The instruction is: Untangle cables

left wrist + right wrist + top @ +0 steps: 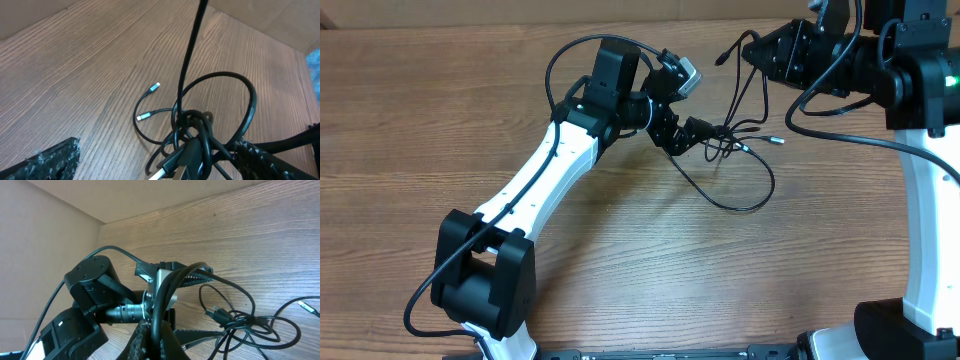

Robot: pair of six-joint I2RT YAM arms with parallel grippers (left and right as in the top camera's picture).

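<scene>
The cables are thin black cords knotted into a tangle at the middle of the table, with a loose loop trailing toward the front. My left gripper is at the tangle's left side. In the left wrist view its fingers are wide apart with the knot between them. Two small silver plugs lie on the wood beyond. My right gripper is raised at the back right. It is shut on cable strands that run down to the tangle.
The wooden table stretches to the front and left. A cardboard wall stands at the back. The left arm's wrist is close under my right gripper. Thicker black robot wires hang by the right arm.
</scene>
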